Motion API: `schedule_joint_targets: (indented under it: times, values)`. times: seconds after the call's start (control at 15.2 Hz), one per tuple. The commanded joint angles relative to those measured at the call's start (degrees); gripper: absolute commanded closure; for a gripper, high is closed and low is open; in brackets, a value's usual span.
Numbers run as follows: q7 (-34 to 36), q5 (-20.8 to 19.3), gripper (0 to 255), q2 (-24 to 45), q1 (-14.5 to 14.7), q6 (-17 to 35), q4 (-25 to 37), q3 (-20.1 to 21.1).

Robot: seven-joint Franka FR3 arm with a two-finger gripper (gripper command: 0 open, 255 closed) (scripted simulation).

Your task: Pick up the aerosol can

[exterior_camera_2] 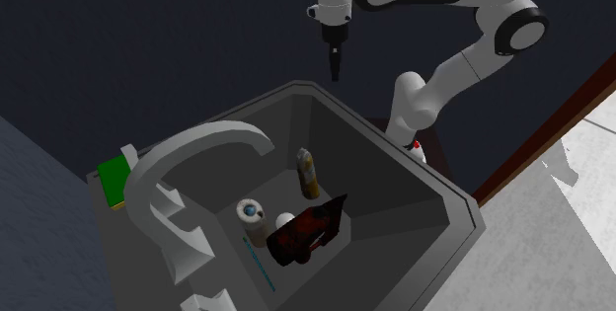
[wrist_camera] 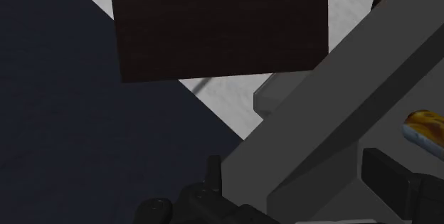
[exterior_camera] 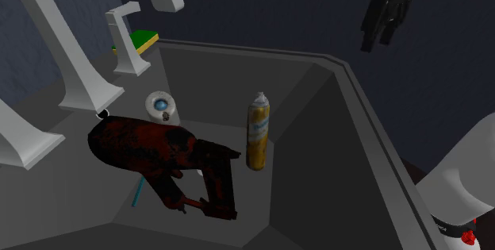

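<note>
**A:** Where is the hand [exterior_camera: 378, 42] just now?

**B:** High up in the air over the sink's [exterior_camera: 317, 105] rim, touching nothing. Its two black fingers [wrist_camera: 391, 180] stand apart with nothing between them, so it is open and empty.

**A:** And the aerosol can [exterior_camera: 259, 132]?

**B:** Well below the hand, down on the floor of the sink. It stands upright, with a yellow-gold body and a pale top. The whole depth of the basin and more lies between it and the fingertips.

**A:** Is anything crowding it?

**B:** A dark red power tool [exterior_camera: 159, 157] lies on its side just beside the can, on the side away from the hand. Its black nose reaches close to the can's foot, but I cannot tell whether they touch. Past the tool, farther from the hand, a small white jar with a blue top [exterior_camera: 161, 105] stands near the basin's wall. A thin teal stick [exterior_camera: 139, 193] pokes out by the tool's grip.

**A:** What does the wrist camera catch?

**B:** The sink's grey rim just beyond the fingertips, a sliver of the can past one finger, and the dark brown stand [wrist_camera: 220, 30] farther out.

**A:** And on the worktop [exterior_camera: 47, 189]?

**B:** A white faucet [exterior_camera_2: 207, 146] arches over the basin on the side far from the hand, with a green sponge [exterior_camera: 143, 40] beside it.
</note>
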Motion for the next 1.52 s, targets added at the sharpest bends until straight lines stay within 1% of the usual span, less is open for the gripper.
schedule_joint_targets:
  times: [0.0, 0.4, 0.79, 1.12, 1.45]
  values:
    - [0.0, 0.0, 0, 0.0, 0.0, 0.0, 0.0, 0.0]
    - [4.9, 3.8, 0, 5.3, 3.0, 4.9, 1.3, 6.8]
    - [9.8, 5.9, 0, 12.4, 5.5, 9.6, 4.7, 13.4]
    - [14.2, 6.2, 0, 19.5, 7.1, 13.2, 9.0, 19.0]
    - [19.2, 4.4, 0, 27.7, 8.5, 16.1, 14.8, 24.5]
